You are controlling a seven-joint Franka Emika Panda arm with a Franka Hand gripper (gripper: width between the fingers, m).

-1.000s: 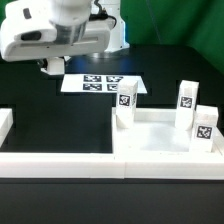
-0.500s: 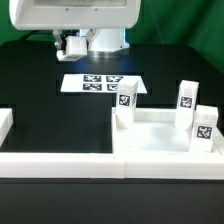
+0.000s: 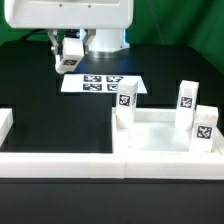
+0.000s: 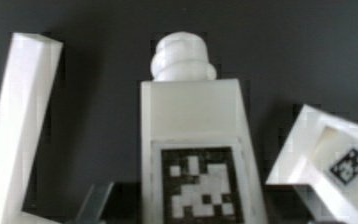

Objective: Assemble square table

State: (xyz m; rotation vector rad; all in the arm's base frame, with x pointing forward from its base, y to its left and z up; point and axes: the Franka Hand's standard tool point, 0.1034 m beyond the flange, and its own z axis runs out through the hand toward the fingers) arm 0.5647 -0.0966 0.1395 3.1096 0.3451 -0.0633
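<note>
The white square tabletop lies at the exterior view's right with its raised rim up. Three white tagged legs stand on it: one at its far left corner, two at its right side. My gripper hangs at the back, left of the arm's base, above the black table. In the wrist view my gripper is shut on a fourth white leg. The leg's round peg points away from the fingers and its tag shows between them. The dark fingers flank the leg.
The marker board lies just in front of the gripper. A long white border bar runs along the front, with a short piece at the left edge. The wrist view shows a white bar and a tagged white piece.
The arm's upper body has swung round to face the camera. The gripper with the leg has moved right, toward the base, and risen slightly.
</note>
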